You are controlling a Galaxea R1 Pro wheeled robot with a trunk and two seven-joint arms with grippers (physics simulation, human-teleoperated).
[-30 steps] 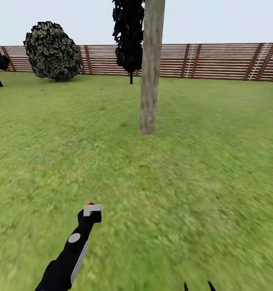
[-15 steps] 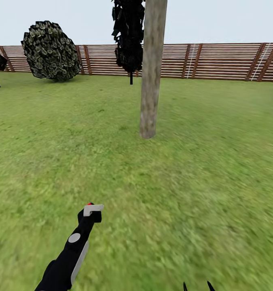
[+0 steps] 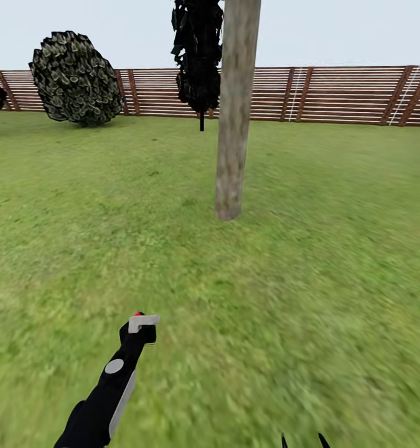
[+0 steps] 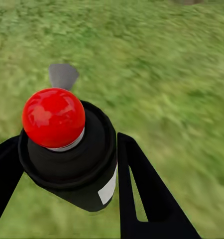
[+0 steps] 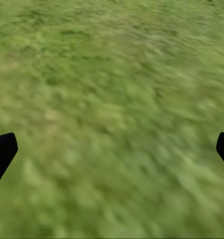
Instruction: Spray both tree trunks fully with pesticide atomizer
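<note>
Left gripper (image 4: pixel 67 164) clamps glossy red-capped black atomizer (image 4: pixel 67 149); right gripper (image 5: pixel 112 149) spread wide over blurry grass (image 3: pixel 297 280), mottled trunk (image 3: pixel 234 124) ahead

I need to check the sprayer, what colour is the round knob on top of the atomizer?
Glossy red, on the dark pesticide atomizer; the left wrist view shows it best.

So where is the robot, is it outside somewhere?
Yes, it looks like a fenced garden or backyard: green grass all around, a tall bare tree trunk ahead, and a brown slatted wooden fence at the back beside a round bush.
</note>
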